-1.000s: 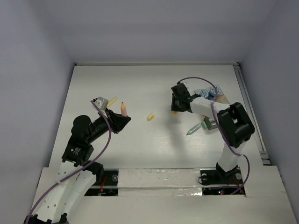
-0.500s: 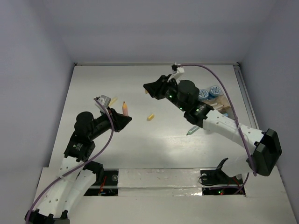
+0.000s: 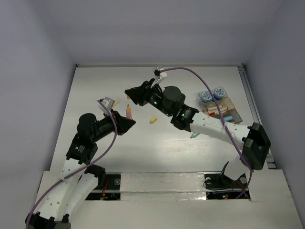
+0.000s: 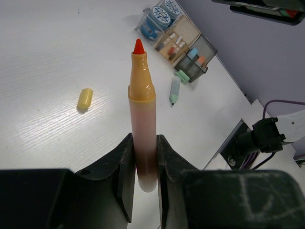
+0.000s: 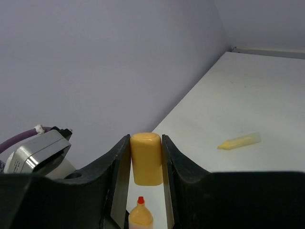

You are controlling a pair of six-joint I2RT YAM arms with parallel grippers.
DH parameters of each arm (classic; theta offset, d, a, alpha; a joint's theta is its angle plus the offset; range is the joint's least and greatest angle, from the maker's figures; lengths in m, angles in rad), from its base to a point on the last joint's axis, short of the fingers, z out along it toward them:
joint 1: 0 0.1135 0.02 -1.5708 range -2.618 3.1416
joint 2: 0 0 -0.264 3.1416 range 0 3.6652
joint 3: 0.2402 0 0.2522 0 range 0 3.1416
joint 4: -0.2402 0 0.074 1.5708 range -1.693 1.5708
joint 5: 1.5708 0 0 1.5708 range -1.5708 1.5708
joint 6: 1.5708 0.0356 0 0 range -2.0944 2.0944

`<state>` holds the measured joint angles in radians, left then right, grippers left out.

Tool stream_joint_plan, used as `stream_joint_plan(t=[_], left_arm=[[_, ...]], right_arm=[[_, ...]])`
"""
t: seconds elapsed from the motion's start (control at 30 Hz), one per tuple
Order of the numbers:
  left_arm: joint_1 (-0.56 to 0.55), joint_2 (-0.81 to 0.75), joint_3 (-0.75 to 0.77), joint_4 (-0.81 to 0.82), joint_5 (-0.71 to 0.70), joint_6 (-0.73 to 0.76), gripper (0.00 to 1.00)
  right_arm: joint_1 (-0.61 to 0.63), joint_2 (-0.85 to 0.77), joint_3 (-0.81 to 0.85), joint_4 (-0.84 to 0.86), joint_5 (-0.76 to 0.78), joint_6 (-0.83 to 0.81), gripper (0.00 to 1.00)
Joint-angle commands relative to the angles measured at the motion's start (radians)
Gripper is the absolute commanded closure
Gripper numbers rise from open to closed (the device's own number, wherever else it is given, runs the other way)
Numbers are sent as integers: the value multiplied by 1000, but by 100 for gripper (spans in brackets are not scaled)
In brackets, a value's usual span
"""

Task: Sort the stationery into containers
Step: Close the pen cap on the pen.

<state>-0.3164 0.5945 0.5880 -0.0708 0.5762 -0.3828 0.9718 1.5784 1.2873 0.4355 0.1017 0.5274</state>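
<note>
My left gripper [image 4: 143,143] is shut on an uncapped orange pen [image 4: 142,109], which stands upright with its red tip up, also seen in the top view [image 3: 128,111]. My right gripper [image 5: 146,143] is shut on an orange cap [image 5: 146,160], held just beyond the pen's tip [image 5: 140,217]. In the top view the right gripper [image 3: 129,94] reaches left to the pen. The containers [image 3: 221,109] sit at the right with pens inside, two round pots [image 3: 212,94] behind them. A yellow stub [image 3: 154,119] and a green pen [image 4: 175,90] lie on the table.
A yellow pen [image 5: 239,141] lies on the white table near the left wall. The right arm [image 3: 209,125] stretches across the middle of the table, over the green pen. Grey walls close the table at left, back and right.
The right arm swung from beside the containers leftward across the table, bringing the cap up to the pen's tip. The left arm and its pen barely moved.
</note>
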Motion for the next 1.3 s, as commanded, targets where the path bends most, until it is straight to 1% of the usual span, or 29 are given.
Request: stream_joint_plan(t=[0.0,0.27,0.43,0.77,1.27], left_arm=[[7,2,-5,58,22,5,100],[7,-7,-2,49,-4,5,100],[7,-13,-2,48,-12,5,100],[7,-28,3,31,-64,4,100],[7,-12,-1,37,-36,2,100]], right_arm=[[19,5,55,69,26,-29,94],[48,15,18,62,75,-23,93],[67,29,21,54,79,-24,93],[111,35,3,60,147,-41,93],[111,29,53,46,219,-98,93]])
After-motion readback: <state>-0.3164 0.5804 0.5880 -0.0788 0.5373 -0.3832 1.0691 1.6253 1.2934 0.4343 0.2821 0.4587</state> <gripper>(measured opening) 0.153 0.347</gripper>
